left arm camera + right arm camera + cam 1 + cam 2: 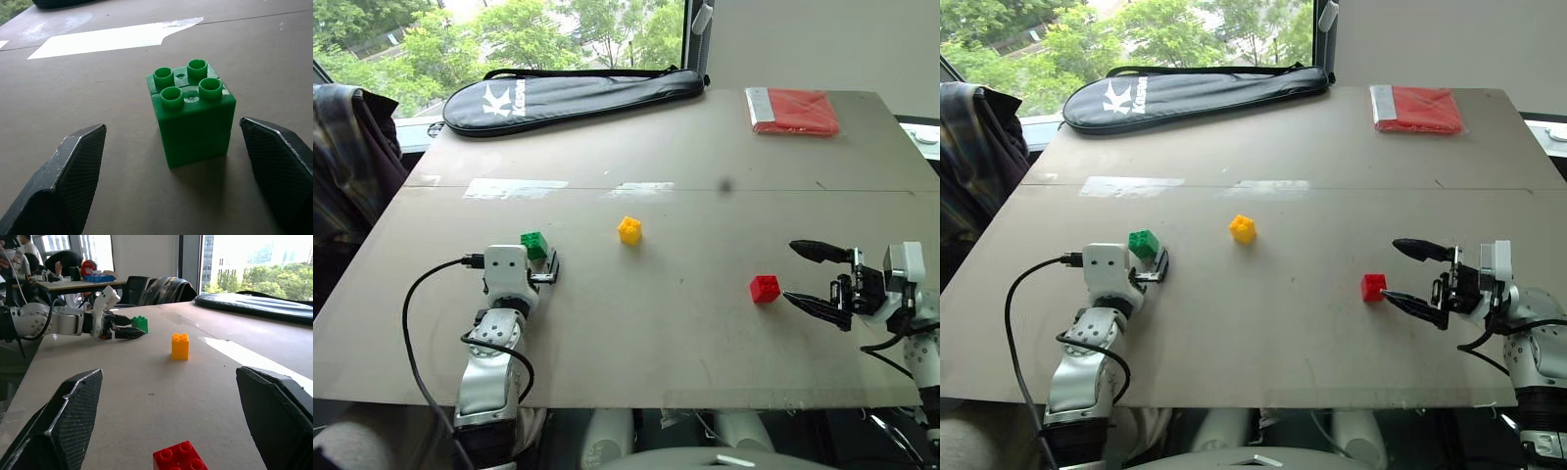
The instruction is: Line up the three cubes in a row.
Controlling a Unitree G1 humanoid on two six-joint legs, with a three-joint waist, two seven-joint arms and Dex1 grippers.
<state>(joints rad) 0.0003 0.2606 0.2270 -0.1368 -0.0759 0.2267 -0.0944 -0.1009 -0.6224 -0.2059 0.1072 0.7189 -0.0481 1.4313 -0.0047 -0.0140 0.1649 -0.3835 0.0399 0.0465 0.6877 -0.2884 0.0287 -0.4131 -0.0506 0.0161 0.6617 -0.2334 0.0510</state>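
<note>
While the three cubes are lying scattered on the table (724, 333), no row is forming yet: green cube (533, 244) toward the left edge, yellow cube (629, 230) mid-board, red cube (765, 288) nearer the right edge; left wrist view: left gripper (183, 171) gaping wide, bracketing green, gripping nothing; right wrist view: right gripper (171, 426) gaping, empty, red just ahead; judging all placing remains.

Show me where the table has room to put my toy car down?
Biggest bare patch: near edge of the table, between the left gripper and right gripper. More between yellow cube and red packet. Crowded beside green cube and red cube.
</note>
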